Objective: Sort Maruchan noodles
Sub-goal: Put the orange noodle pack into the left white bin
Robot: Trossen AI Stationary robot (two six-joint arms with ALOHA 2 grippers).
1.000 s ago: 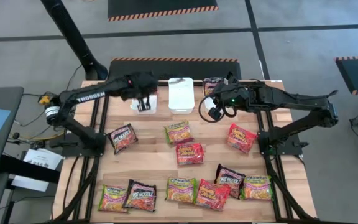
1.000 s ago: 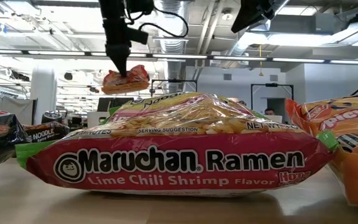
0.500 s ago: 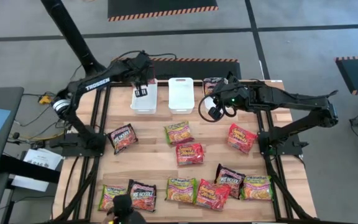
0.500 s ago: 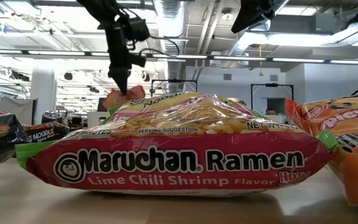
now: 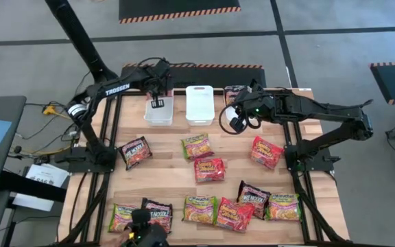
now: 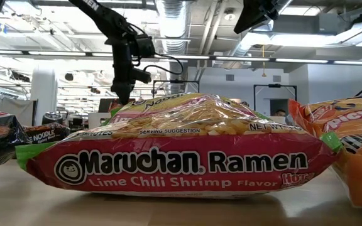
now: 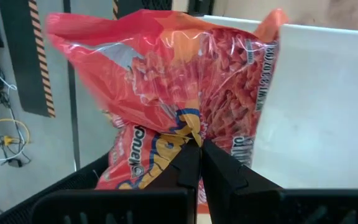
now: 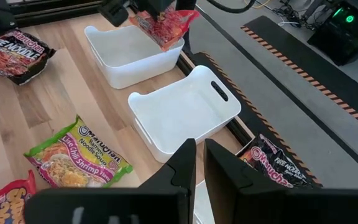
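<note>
Red-orange packet (image 7: 166,93); white bins (image 8: 185,109); third packet (image 8: 275,168) seemingly black.

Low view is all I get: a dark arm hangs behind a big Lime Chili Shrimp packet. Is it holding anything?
Observer: Yes. The left gripper is shut on a red-orange packet.
Operator: Where would that packet drop?
Observer: It hangs over the far end of the left white bin.
Operator: And the other arm?
Observer: The right gripper hovers beside the middle white bin, which is empty.
</note>
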